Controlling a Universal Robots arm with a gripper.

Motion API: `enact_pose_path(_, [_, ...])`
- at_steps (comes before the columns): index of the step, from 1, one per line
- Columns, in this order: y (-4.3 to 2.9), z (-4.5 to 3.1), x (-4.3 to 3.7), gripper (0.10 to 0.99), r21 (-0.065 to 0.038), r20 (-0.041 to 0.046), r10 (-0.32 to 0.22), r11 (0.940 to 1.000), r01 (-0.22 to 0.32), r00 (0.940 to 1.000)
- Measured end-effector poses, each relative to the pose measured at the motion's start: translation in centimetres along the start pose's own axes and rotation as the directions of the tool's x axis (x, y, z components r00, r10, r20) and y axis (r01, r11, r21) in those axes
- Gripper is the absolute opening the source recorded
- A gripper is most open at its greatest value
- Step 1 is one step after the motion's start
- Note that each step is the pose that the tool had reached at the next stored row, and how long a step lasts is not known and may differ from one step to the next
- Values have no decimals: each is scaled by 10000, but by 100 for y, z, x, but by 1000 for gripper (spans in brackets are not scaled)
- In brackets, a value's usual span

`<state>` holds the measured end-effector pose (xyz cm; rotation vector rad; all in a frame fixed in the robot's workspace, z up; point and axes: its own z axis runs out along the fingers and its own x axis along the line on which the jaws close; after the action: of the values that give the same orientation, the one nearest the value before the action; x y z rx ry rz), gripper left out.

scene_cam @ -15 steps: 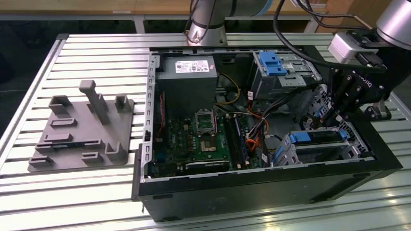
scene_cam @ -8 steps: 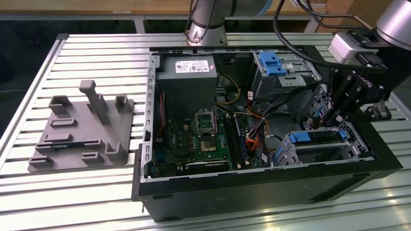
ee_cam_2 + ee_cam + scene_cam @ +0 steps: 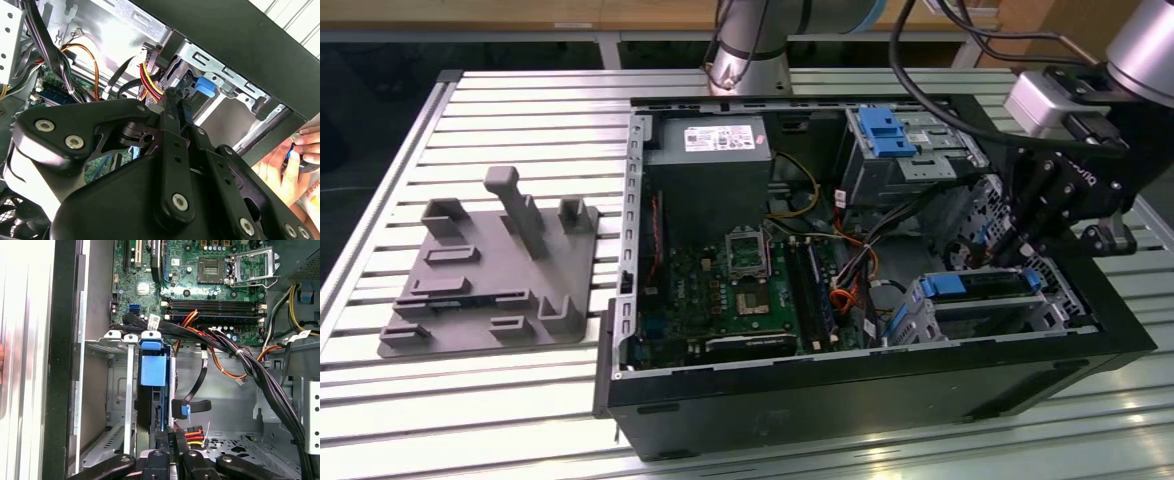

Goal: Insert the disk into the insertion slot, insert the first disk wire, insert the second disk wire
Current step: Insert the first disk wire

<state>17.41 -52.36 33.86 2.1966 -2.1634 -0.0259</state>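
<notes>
Exterior view: open computer case [image 3: 854, 400] on the slatted desk [image 3: 520, 100], with the arm reaching in at the exterior view's right. The insertion slot [image 3: 927, 322] sits low in that corner of the case. The disk [image 3: 981, 285] is in it, blue caddy handle showing above the cage. First wrist view agrees: disk [image 3: 152, 365] standing in the slot [image 3: 117, 390]. So step one reads as done, and the step in hand looks like a disk wire. The pincer [image 3: 1018, 250] hangs inside the case just beside the disk's end. A person's hand [image 3: 292, 165] is outside the case wall. In both wrist views the pincer [image 3: 172, 97] [image 3: 175, 447] is drawn together, tips right at the red-and-yellow wire [image 3: 150, 80] [image 3: 194, 437]. Can't tell whether its plug is actually pinched. A black cable with a blue plug [image 3: 186, 410] ends near the disk's edge; mated or not, can't tell. Judgement: seating a plug needs it square to the disk's socket, which is hidden, and clear of the neighbouring cable.
</notes>
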Motion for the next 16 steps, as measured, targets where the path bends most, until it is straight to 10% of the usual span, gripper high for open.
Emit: enact_pose_path(16, [5,12,81,169,-1,4,31,10000,-31,10000])
